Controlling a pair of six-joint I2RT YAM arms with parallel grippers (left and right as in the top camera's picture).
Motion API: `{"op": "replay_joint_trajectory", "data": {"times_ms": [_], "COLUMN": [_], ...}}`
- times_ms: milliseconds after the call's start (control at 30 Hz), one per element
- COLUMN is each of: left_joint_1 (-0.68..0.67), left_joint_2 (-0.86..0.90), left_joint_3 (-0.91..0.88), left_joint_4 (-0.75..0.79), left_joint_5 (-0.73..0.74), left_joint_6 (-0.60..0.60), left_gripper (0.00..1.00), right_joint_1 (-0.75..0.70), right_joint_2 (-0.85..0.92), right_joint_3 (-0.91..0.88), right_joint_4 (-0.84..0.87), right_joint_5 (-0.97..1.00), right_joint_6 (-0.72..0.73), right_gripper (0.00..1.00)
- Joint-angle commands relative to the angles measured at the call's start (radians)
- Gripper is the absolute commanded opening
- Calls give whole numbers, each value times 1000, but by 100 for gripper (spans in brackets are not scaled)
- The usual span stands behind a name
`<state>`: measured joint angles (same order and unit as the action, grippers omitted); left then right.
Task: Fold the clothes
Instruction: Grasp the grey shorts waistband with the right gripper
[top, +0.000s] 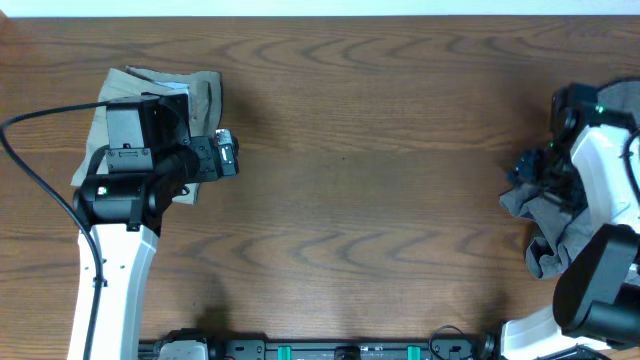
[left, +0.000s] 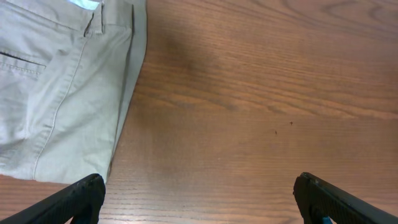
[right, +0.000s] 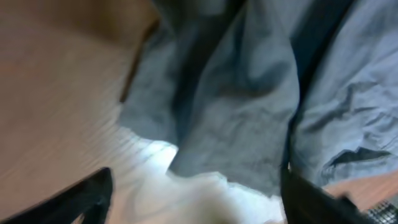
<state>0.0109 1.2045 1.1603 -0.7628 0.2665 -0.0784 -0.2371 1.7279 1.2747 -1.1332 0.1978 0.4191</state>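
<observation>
The grey shorts (top: 522, 206) lie crumpled at the table's right edge, partly under my right arm. In the right wrist view the grey cloth (right: 249, 106) covers the middle and right, with its edge and shiny, pale table between the fingers. My right gripper (top: 538, 170) (right: 193, 186) is open, low over the shorts, its fingers spread either side of the cloth's edge. My left gripper (top: 226, 155) (left: 199, 193) is open and empty over bare wood, just right of the beige shorts.
Folded beige shorts (top: 200, 95) (left: 56, 93) lie at the far left, partly under my left arm. The wooden table (top: 370, 190) stretches between the two arms. A black cable (top: 30, 170) loops at the left edge.
</observation>
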Motion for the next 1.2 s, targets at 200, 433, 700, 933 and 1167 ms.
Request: {"op": "replay_joint_trajectory", "data": {"times_ms": [200,433,700,933,1167], "left_joint_1": [-4,-4,-4,-4,-4], "left_joint_2": [-5,-5,-5,-5,-5], "left_joint_3": [20,20,20,20,20], "left_joint_4": [-2,0,-18,-10,-10], "left_joint_5": [9,9,9,9,9], "left_joint_6": [-2,-2,-2,-2,-2], "left_gripper": [98,98,98,98,98], "right_joint_1": [13,140,141,-10,-7], "right_joint_2": [1,-87,-127,-116,-116], "right_joint_3": [-92,-8,50,-103,-283], "right_joint_4": [309,356,-27,67,304], "right_joint_5": [-418,-475,46,-78,-204], "right_joint_6": [-76,-102,25,41,56], "right_gripper": [1,1,75,78,35]}}
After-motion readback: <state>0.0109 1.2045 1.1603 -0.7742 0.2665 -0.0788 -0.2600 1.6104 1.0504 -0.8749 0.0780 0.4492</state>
